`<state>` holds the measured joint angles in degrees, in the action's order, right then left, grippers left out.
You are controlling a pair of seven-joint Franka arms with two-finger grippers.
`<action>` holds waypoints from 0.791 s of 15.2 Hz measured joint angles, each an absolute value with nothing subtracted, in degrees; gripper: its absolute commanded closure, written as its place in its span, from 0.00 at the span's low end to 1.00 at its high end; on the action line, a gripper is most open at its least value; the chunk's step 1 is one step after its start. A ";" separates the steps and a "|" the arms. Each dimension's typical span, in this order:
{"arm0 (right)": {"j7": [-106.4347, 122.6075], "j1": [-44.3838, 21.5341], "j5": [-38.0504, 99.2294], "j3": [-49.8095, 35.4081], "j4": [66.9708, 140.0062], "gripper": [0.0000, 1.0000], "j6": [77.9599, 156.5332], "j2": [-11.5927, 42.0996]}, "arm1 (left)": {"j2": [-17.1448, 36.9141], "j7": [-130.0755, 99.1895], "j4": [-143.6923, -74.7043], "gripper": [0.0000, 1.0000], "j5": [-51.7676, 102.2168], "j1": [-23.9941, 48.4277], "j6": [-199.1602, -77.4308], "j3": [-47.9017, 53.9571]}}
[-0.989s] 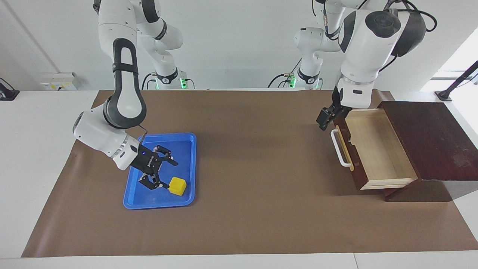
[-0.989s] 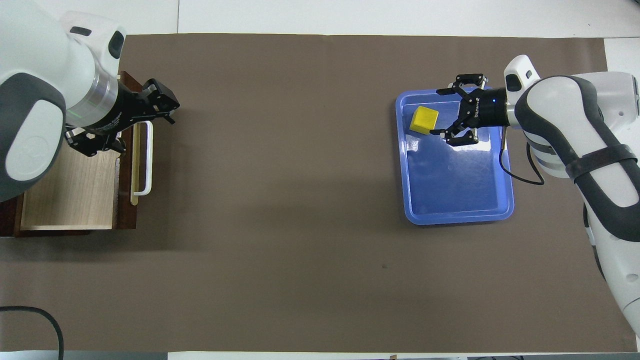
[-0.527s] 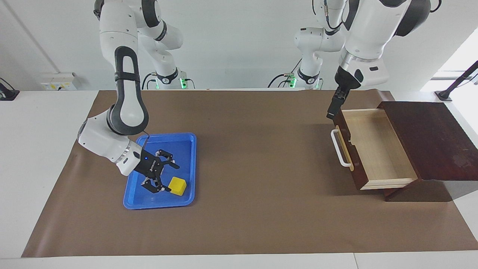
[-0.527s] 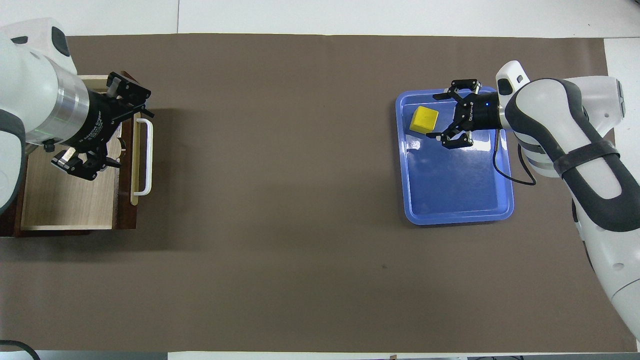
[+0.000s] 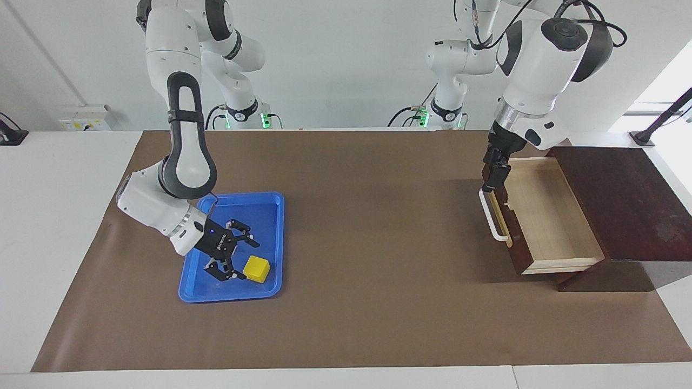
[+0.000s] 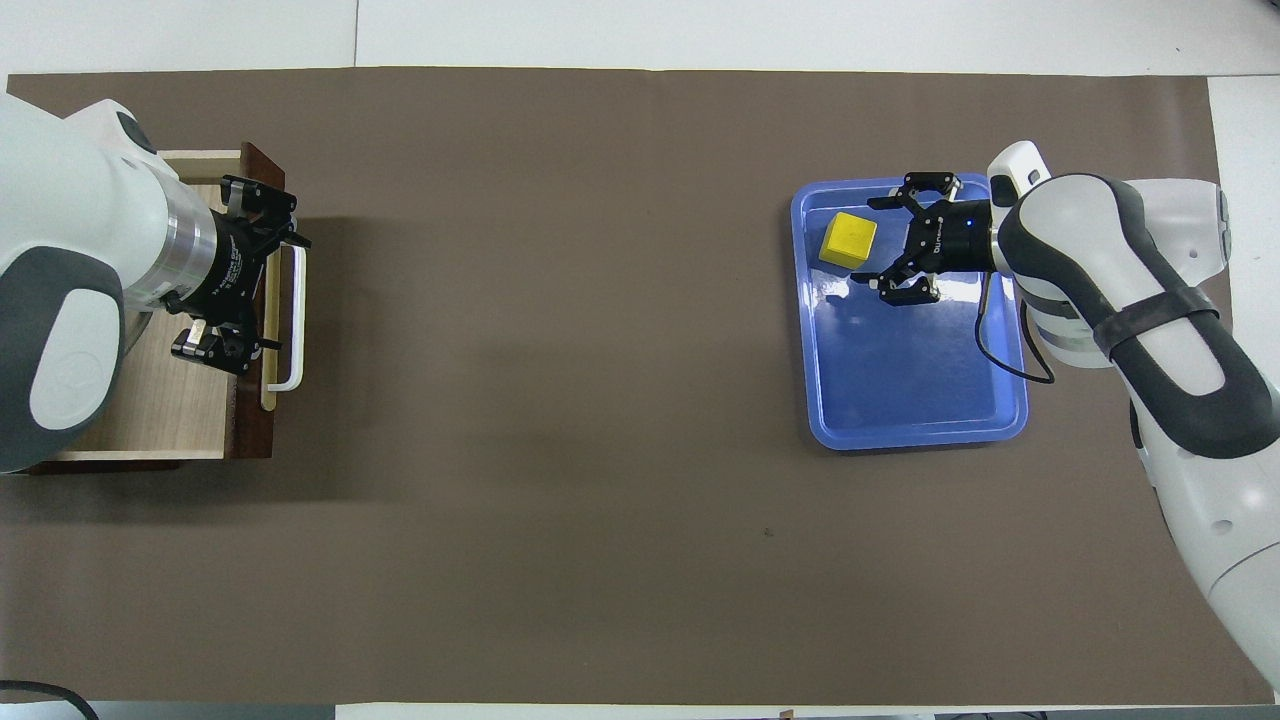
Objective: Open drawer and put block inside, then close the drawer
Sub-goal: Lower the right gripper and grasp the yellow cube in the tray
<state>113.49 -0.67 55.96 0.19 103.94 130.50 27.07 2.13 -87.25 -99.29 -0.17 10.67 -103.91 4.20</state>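
Observation:
The dark wooden drawer [image 5: 546, 216] stands pulled open at the left arm's end of the table, and its pale inside is bare; it also shows in the overhead view [image 6: 170, 410]. My left gripper [image 5: 493, 173] is open and sits at the drawer's front panel, by the middle of the white handle [image 5: 489, 216]. In the overhead view this gripper [image 6: 262, 275] is over the front panel. The yellow block [image 5: 256, 268] lies in the blue tray [image 5: 232, 296]. My right gripper [image 5: 246, 260] is open and low in the tray, its fingers just beside the block [image 6: 848, 240].
The drawer's dark cabinet [image 5: 621, 200] sits at the table's end. A brown mat [image 5: 367, 270] covers the table between the tray [image 6: 915, 440] and the drawer.
My left gripper swung up and back, then came down to the drawer's front by the handle. My right gripper edged lower and closer to the block. The block and drawer have not moved.

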 measured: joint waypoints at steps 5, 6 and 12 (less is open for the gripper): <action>114.54 -0.68 56.53 0.12 105.25 0.00 131.66 27.07 | 2.44 -95.13 -100.30 0.00 -1.39 11.65 -104.86 4.62; 114.62 -0.70 57.14 0.10 105.27 0.00 131.67 27.07 | 2.73 -97.12 -100.39 0.00 -1.62 11.72 -105.00 4.69; 114.92 -1.13 57.71 0.10 105.35 0.00 132.93 27.06 | 3.77 -103.57 -100.40 0.00 -1.67 11.54 -107.17 4.34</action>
<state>114.92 -1.13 57.71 0.10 105.35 132.93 27.06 3.77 -103.57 -100.40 -1.67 11.54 -107.17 4.34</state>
